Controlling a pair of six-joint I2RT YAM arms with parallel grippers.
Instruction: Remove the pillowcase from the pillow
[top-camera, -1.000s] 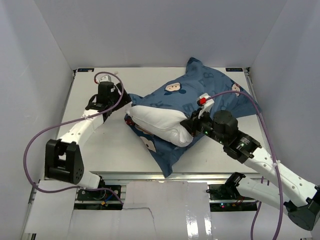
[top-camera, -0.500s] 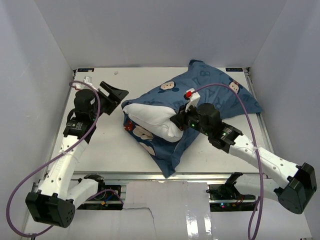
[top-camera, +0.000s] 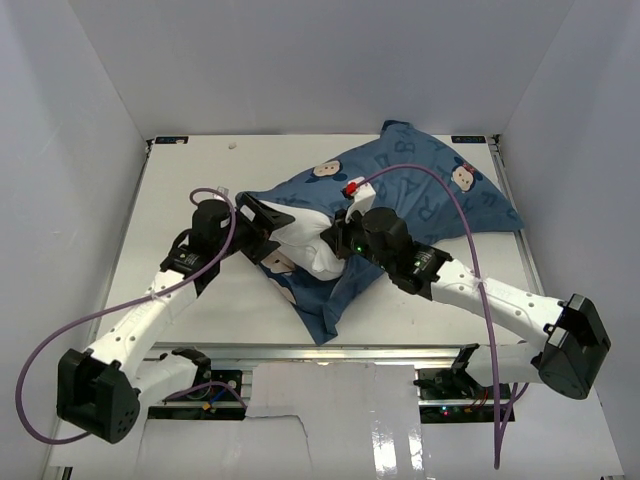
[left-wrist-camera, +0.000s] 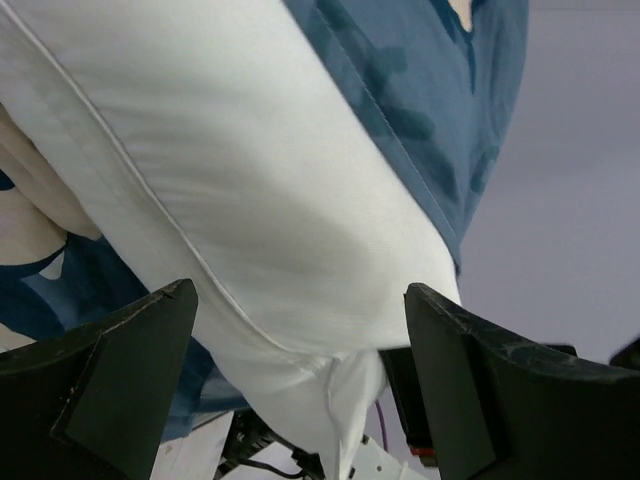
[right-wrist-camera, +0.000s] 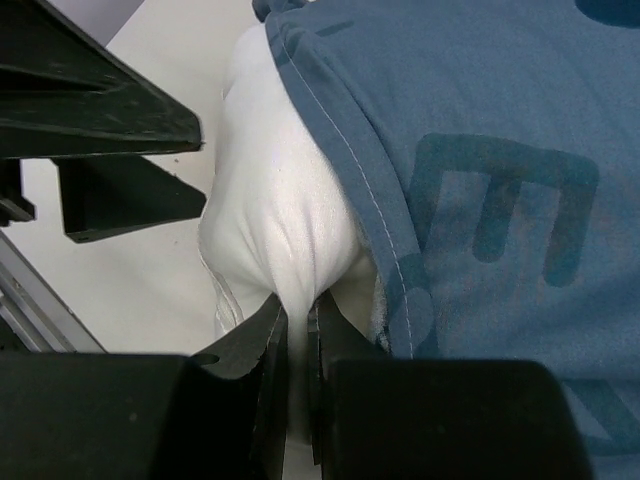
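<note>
Right claw (right-wrist-camera: 297, 310) is clamped tight on a thin fold of the pillow (right-wrist-camera: 275, 220). White cloth is squeezed between both fingers, no blue in the pinch. The hem of the pillowcase (right-wrist-camera: 480, 190) runs just right of that claw and above it, touching the pillow bulge.

Left claw (left-wrist-camera: 300, 295) is spread wide, nothing gripped. The pillow's bare white end sits between and just ahead of its two fingers, with the blue case further ahead and to its right.

In the top view most of the pillow looks to be between the two claws, and the case beyond the right claw looks flat. The bulk between the two claws shows white. The case lies on the surface (top-camera: 190, 180), with a loose flap trailing back behind both claws.

Step in hand, my read: getting a second hold so pillow and case can be pulled apart. To do it well:
- Push the left claw forward until the plump end is deep between the fingers.
- Close on white only, clear of the seam edge and the blue hem.
- The right claw's pinch is small and probably slips under a hard tug. Likely better to hand the pillow to the left and shift the right onto the hem beside it.
- Pull opposite ways, low along the surface and slow, since the cloth likely drags on the filling and bunches.
</note>
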